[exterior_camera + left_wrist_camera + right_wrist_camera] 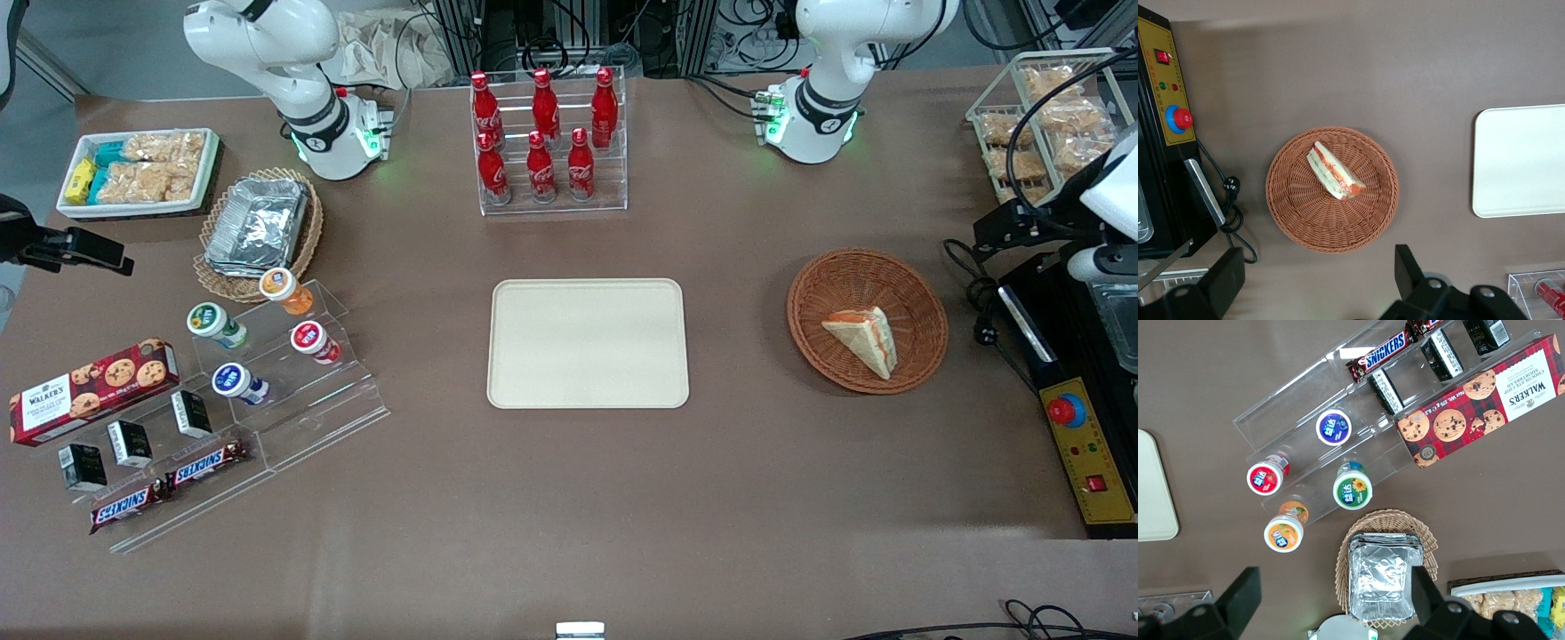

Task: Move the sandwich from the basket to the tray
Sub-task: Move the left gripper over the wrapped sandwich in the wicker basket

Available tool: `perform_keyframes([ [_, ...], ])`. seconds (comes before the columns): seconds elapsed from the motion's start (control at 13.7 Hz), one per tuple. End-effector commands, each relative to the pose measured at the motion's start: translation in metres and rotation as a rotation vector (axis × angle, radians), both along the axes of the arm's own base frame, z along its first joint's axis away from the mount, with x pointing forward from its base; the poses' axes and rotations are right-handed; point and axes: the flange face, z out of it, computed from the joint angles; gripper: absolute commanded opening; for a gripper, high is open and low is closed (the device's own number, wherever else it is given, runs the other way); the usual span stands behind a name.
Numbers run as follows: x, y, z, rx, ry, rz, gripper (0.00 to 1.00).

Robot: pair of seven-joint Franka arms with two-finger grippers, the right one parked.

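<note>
On your table the tray [588, 343] sat bare at the middle. Toward the working arm's end, the basket [867, 320] held the sandwich [864, 338], lying flat on the weave, filling edge showing. Your gripper [1318, 280] hung high above the basket with its fingers [1408, 270] spread wide, touching nothing, well clear of the sandwich.

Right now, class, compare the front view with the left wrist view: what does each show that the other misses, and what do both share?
Only the front view shows the cookie box and the Snickers bars. Only the left wrist view shows both fingers of the gripper, open, above the table beside the basket. Both show the sandwich lying in the basket, the bare tray and the control box.
</note>
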Motion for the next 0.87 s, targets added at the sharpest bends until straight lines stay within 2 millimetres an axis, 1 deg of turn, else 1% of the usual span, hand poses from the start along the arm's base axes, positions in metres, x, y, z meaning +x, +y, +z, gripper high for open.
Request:
perform_keyframes([
  [0.0,0.001,0.000,0.003,-0.004,0.010,0.044,1.00],
  [0.15,0.005,0.000,-0.003,0.009,0.020,0.179,1.00],
  [0.36,0.010,0.000,-0.018,0.024,0.045,0.495,1.00],
  [0.51,0.007,0.002,-0.040,0.046,0.057,0.659,1.00],
  [0.66,-0.004,0.002,-0.064,0.052,0.045,0.813,1.00],
  [0.73,-0.014,0.004,-0.081,0.047,0.030,0.829,1.00],
  [0.8,-0.026,0.006,-0.103,0.042,0.007,0.836,1.00],
])
